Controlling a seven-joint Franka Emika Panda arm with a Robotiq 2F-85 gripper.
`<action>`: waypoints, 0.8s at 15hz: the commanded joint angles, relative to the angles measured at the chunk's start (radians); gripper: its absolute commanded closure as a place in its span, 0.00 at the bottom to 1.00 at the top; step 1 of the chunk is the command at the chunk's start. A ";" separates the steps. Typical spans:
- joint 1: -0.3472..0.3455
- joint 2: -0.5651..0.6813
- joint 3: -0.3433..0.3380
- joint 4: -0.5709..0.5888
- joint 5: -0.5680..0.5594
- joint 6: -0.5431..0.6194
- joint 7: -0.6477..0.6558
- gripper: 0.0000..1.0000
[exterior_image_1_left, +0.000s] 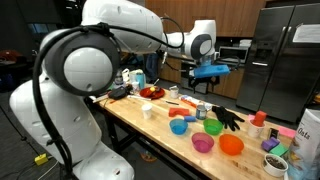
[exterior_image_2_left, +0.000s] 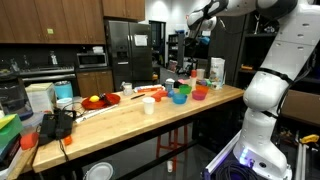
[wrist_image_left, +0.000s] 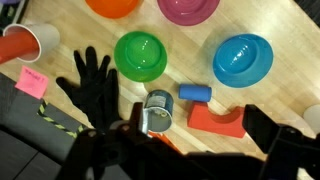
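silver can (wrist_image_left: 157, 112) under gripper (wrist_image_left: 186, 150), jaws wide apart, empty; black glove (wrist_image_left: 93, 88) beside.

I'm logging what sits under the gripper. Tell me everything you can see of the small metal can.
The metal can is small, round and silvery, seen from above, its open top showing a dark inside. It seems to stand upright on the wooden table, just below the green bowl, between the black glove and the blue block. Whether the glove touches it cannot be told.
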 joint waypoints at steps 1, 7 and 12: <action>-0.009 0.065 0.001 0.029 0.124 0.021 -0.156 0.00; -0.036 0.162 0.019 0.052 0.333 -0.069 -0.270 0.00; -0.067 0.247 0.050 0.104 0.313 -0.194 -0.230 0.00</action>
